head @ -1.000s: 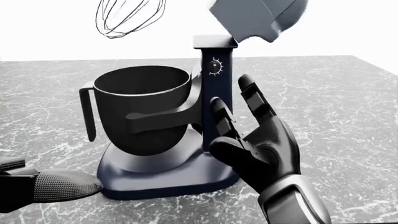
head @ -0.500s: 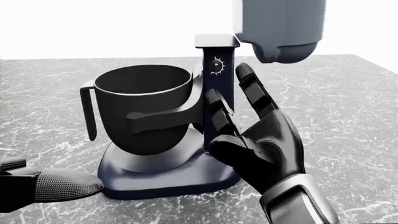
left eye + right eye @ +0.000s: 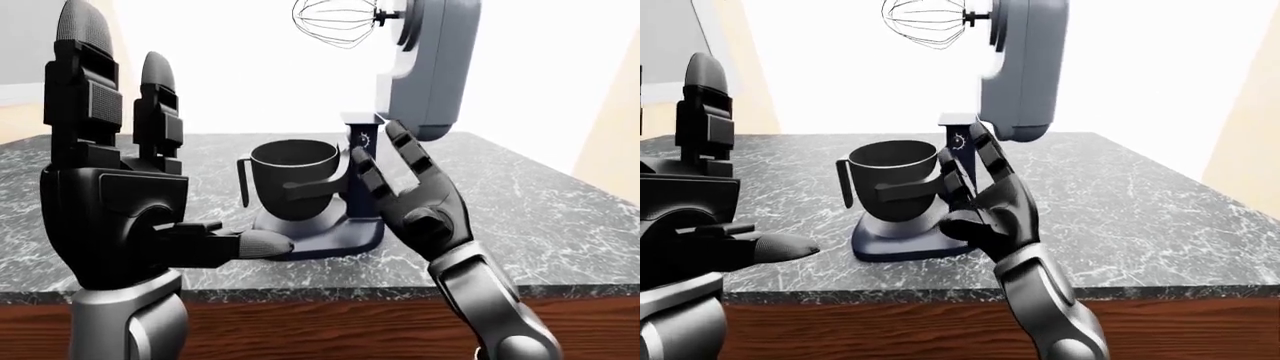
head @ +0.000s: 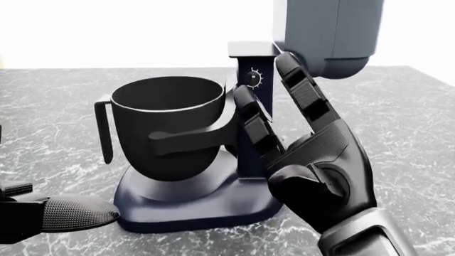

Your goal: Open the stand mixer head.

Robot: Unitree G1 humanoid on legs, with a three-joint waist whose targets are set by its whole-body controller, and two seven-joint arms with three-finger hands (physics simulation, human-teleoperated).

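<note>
Two hands of mine are raised before a dark stand mixer (image 3: 330,202) that stands on a grey marbled table (image 3: 540,210) with a wooden edge.

My right hand (image 4: 313,160) is released, its fingers (image 4: 302,90) straight and spread, palm turned toward the mixer's upright column (image 4: 252,106). In the head view it sits just right of the column, partly in front of the mixer's base (image 4: 192,205); I cannot tell whether it touches the column.

My left hand (image 3: 115,195) is also released, fingers pointing up and thumb (image 3: 235,244) pointing toward the mixer's base, well to the left of the mixer.

The mixer head (image 3: 430,64) is tilted all the way up, standing nearly vertical above the column. The head view shows only its lower end above my right hand. The two eye views show most of the head, and a wire whisk (image 3: 925,22) sticking out sideways from it, high above the bowl.

The dark bowl (image 4: 167,125) with its side handle (image 4: 105,133) sits left of the column, held by the mixer's arms. A small white dial mark (image 4: 253,78) shows on the column, clearest in the head view.

The left eye view shows all of my left hand; the head view catches only its thumb, beside the base.
</note>
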